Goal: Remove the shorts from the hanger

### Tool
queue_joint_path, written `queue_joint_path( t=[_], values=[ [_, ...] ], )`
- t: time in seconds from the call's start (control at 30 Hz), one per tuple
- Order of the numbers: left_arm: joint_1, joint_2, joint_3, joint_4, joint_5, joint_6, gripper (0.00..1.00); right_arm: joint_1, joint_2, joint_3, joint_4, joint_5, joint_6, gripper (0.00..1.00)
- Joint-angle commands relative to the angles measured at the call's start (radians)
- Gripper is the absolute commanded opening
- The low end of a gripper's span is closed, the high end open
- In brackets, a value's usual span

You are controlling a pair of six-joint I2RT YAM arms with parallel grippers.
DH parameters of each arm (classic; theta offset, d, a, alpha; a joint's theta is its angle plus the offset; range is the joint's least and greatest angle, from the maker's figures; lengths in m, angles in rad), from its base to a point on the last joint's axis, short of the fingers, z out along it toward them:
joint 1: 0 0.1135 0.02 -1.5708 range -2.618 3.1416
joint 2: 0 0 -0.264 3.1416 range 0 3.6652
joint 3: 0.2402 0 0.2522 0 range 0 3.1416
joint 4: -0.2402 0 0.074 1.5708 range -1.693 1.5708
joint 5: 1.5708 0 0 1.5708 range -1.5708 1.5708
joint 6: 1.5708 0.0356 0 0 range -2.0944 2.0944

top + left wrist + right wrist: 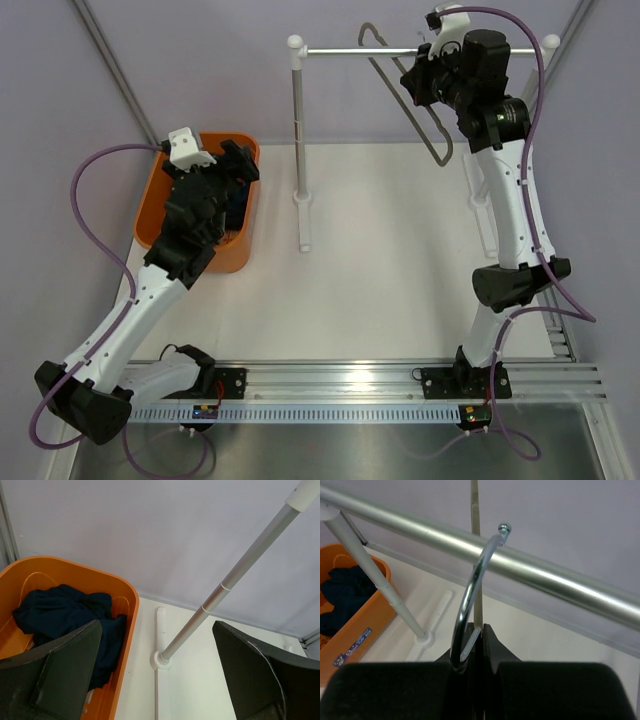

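Observation:
The dark navy shorts (60, 609) lie crumpled inside the orange bin (102, 576) and also show in the top view (238, 207). My left gripper (155, 630) is open and empty, over the bin's right rim (236, 163). My right gripper (415, 85) is shut on the grey hanger (425, 128), which carries no fabric, and holds it up by the rail. In the right wrist view the jaws (482, 630) pinch the hanger at the base of its wire hook (470, 587). The hook curves up across the rail; I cannot tell whether it rests on it.
The silver rail (400, 50) with white caps stands on a post (298, 130) and white foot (161, 660) at mid table. The rail also crosses the right wrist view (545, 575). The orange bin (150, 215) sits at the left. Walls close in the back.

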Motion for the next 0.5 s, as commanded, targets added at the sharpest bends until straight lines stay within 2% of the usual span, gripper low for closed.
queue_joint_path(
  t=[0.0,0.17,0.47],
  values=[
    [-0.002,0.001,0.015,0.046,0.017,0.012,0.99,0.002,0.065,0.128,-0.017,0.022,0.023,0.00],
    [-0.004,-0.003,0.017,0.044,0.007,0.030,0.99,0.002,0.150,0.194,-0.017,0.035,0.044,0.00],
    [-0.002,0.005,0.008,0.050,0.003,0.040,0.99,0.002,0.212,0.167,0.031,0.064,0.055,0.00]
  ],
)
